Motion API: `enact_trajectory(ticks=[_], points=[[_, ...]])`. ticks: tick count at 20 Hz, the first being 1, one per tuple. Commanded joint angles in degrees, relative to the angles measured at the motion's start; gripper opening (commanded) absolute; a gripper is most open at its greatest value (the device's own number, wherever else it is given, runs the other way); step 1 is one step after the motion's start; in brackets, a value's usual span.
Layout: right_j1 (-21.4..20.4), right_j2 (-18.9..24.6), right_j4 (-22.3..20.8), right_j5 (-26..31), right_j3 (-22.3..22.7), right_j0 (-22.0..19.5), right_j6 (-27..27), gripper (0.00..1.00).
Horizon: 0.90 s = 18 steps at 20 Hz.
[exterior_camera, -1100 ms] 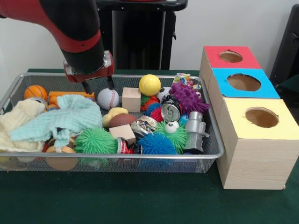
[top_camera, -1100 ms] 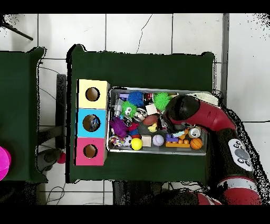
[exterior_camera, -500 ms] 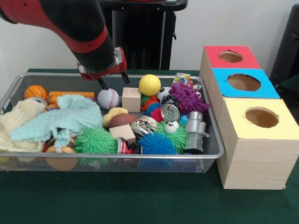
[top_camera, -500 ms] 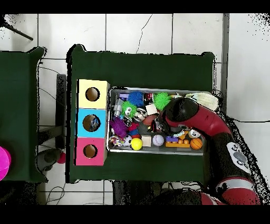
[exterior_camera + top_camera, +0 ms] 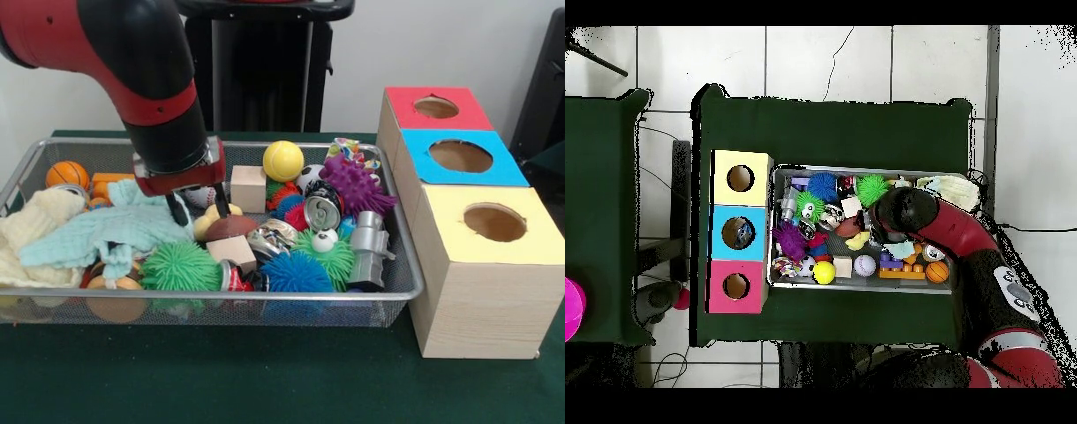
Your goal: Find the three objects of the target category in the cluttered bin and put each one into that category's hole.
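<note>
Gripper (image 5: pixel 196 208) is seen low in the wire bin (image 5: pixel 402 265), fingers spread with a gap between them, nothing pinched; tips sit just above the brown football (image 5: pixel 231 227), beside the pale yellow squeaky shape (image 5: pixel 218 213) and the baseball (image 5: pixel 201 195) partly hidden behind the wrist. The target category is not stated; from the tip position a small ball is judged the likely target.

Handling, as judged: the football and the other balls are taken to be light, foam or rubber, slightly squashy, smooth enough to roll away. A hold across the football's narrow middle is advised, not the pointed ends. The neighbours are touching it, so a nudge is likely.

Containers: the bin is packed. Noted inside:
- teal cloth (image 5: pixel 124 225) and cream cloth (image 5: pixel 35 225) at 1 end
- basketball (image 5: pixel 67 174)
- yellow ball (image 5: pixel 282 160)
- 2 wooden blocks (image 5: pixel 248 187)
- purple spiky ball (image 5: pixel 356 184)
- green spiky ball (image 5: pixel 180 267)
- blue spiky ball (image 5: pixel 296 272)
- crushed can (image 5: pixel 322 210)
- grey metal piece (image 5: pixel 371 250)

Beside the bin stand 3 boxes, each with 1 hole: red box (image 5: pixel 437 108), blue box (image 5: pixel 459 157), yellow box (image 5: pixel 493 223). Something dark is glimpsed in the blue hole in the overhead view; it cannot be identified.
</note>
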Motion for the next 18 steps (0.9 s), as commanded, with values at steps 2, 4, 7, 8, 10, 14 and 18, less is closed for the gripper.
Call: enact_trajectory(ticks=[2, 4, 7, 8, 10, 14, 18], points=[[3.5, 7.4, -4.2, -5.0, 0.8, -1.7, -3.0, 1.00], [3.5, 7.6, -3.9, -4.8, 1.0, -1.9, -1.5, 1.00], [3.4, 6.6, -3.7, -1.1, 1.0, -1.3, 0.1, 1.00], [3.3, 6.4, -3.7, 0.3, 1.0, -1.1, 0.3, 1.00], [3.4, 5.7, -3.1, 3.3, 1.2, -0.8, 1.3, 1.00], [3.1, 5.6, -2.5, 5.7, 1.7, -0.9, 1.9, 1.00], [3.4, 6.2, -3.0, 5.7, 1.6, -1.2, 0.9, 1.00]])
